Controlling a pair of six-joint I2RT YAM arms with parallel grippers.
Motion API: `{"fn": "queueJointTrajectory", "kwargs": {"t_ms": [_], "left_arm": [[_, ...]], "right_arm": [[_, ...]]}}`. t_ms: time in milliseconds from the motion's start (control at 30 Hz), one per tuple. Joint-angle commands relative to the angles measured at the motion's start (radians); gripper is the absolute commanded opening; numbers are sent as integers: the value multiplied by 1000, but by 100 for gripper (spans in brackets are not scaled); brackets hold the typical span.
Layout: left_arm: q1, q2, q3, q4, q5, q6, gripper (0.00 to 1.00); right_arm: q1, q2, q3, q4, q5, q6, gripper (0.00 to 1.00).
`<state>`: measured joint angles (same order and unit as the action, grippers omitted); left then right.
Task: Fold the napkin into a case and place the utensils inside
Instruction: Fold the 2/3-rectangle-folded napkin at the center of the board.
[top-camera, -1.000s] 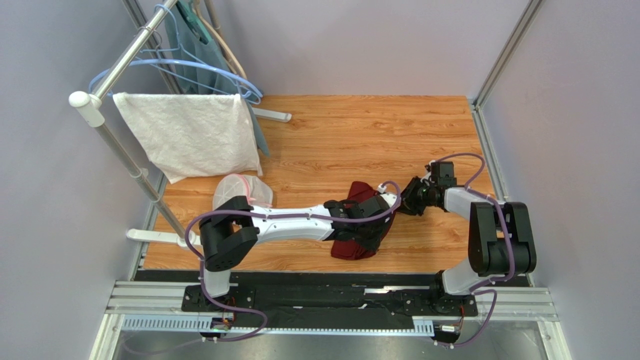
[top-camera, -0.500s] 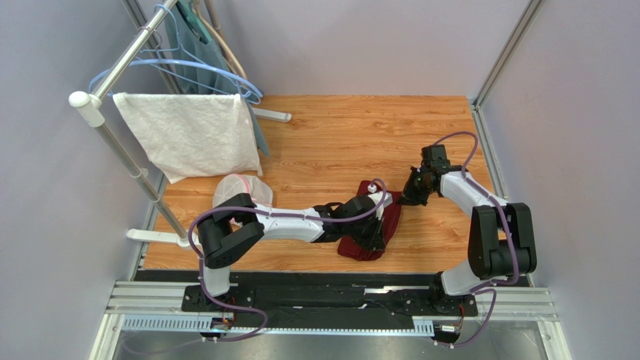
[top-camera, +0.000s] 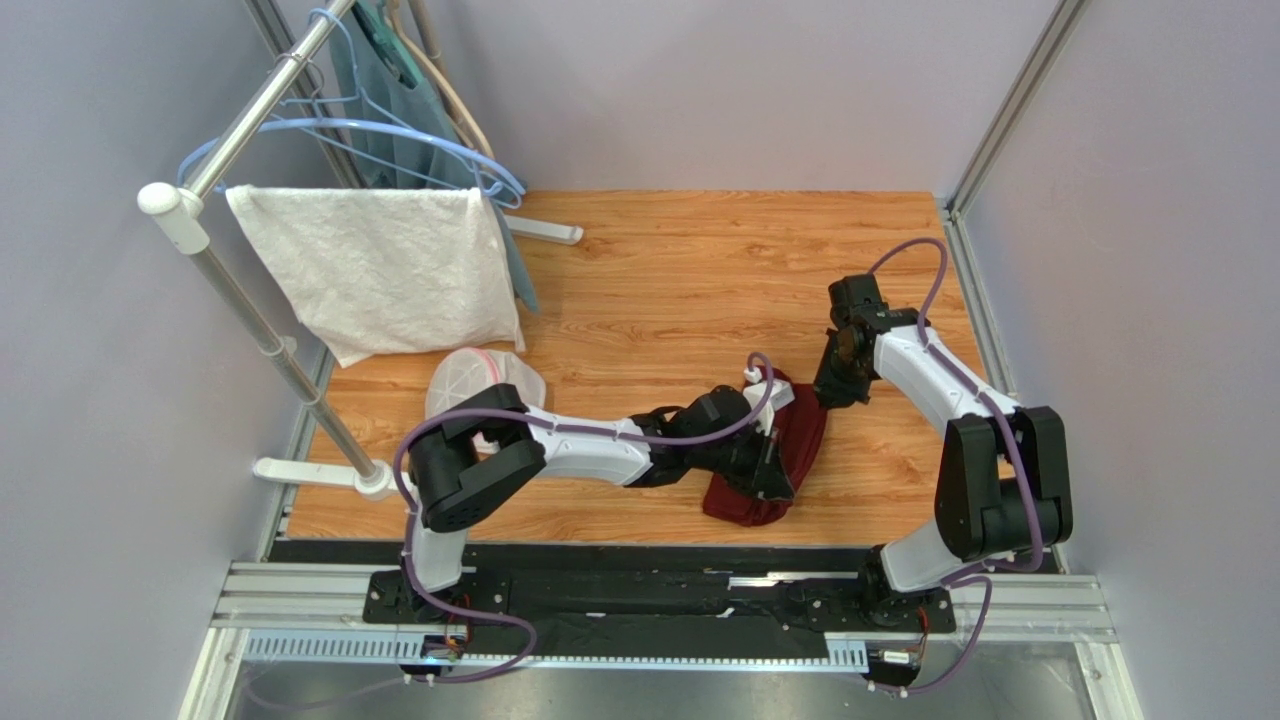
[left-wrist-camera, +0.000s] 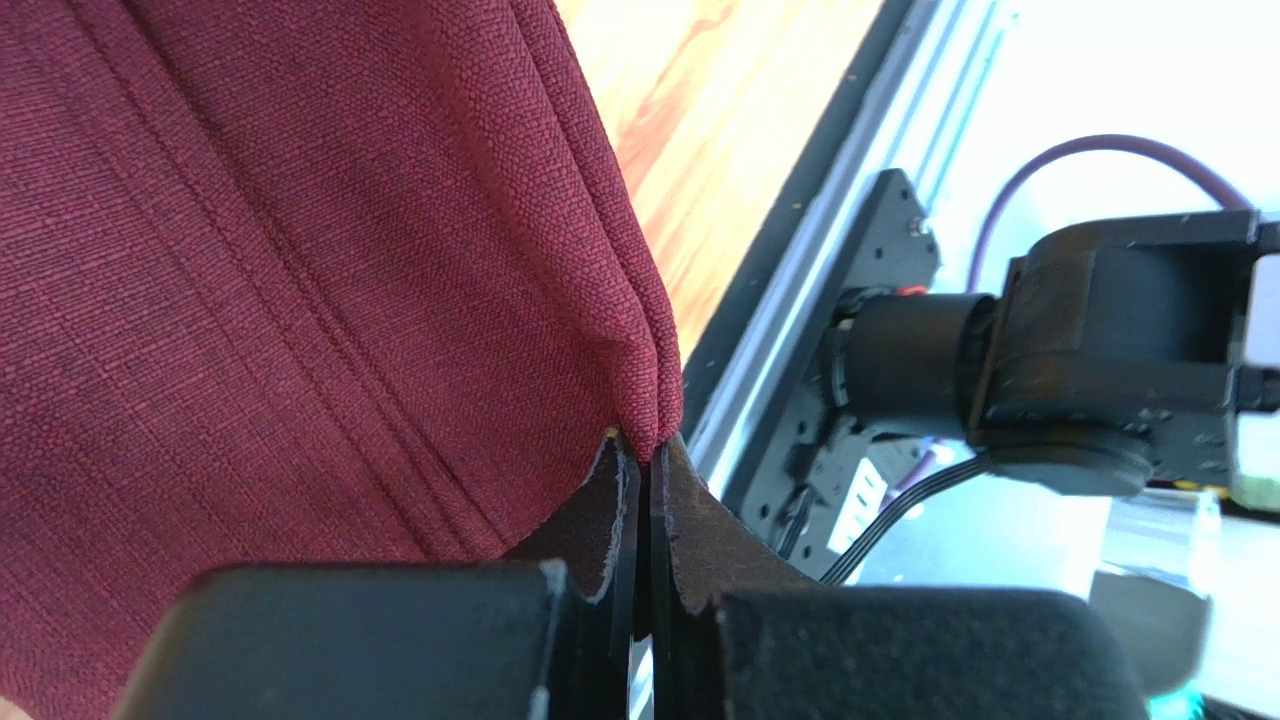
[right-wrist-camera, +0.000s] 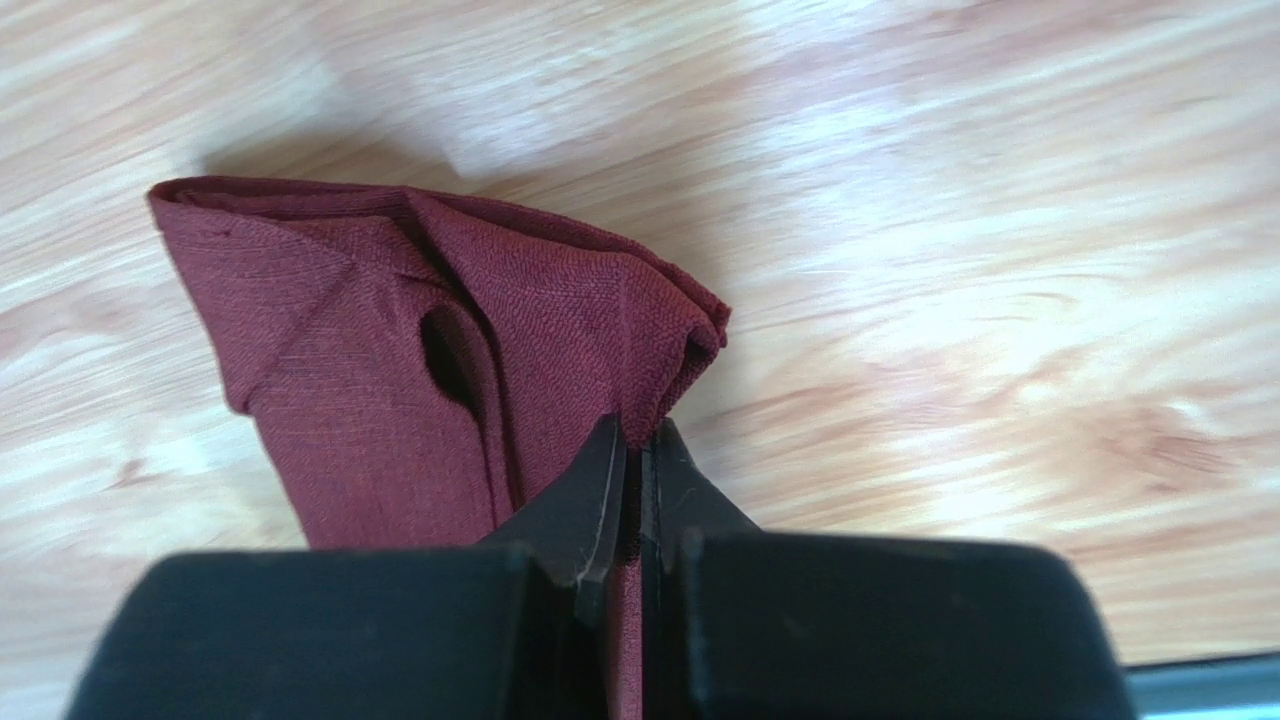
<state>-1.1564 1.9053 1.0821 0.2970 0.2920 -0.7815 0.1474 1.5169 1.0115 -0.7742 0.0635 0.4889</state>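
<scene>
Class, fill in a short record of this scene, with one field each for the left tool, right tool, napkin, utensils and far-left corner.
left tool: shut on a corner of the napkin
right tool: shut on another edge of the napkin
napkin: maroon, bunched in folds between both tools, over the wooden table
utensils: none in view
far-left corner: white towel hanging on a rack

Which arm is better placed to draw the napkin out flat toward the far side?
Right, probably: the right gripper pinches the far end of the napkin, with table beyond it. The left gripper, also shut on cloth, sits on an arm stretched across.
</scene>
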Motion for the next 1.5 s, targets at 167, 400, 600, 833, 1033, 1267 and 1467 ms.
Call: {"fn": "queueJointTrajectory", "kwargs": {"t_ms": [167,400,600,833,1033,1267,1467], "left_arm": [[3,40,30,64,70,-41,0],[30,14,-65,100,78,-33,0],[41,-9,-99,126,84,-32,0],[50,-46,-103,88,87,4,0],[50,-12,-76,94,150,-12,6],[50,-41,-64,34,136,25,39],[52,-104,-22,-117,119,119,48]], "right_arm": [[-3,-14,79,-57,170,-75,0],[59,51,136,-86,154,-4,0],[173,199,249,-161,236,85,0],[189,223,277,-157,259,88,0],[185,212,274,-122,205,14,0],[166,174,211,-56,121,-4,0],[146,169,193,-27,72,-12,0]]}}
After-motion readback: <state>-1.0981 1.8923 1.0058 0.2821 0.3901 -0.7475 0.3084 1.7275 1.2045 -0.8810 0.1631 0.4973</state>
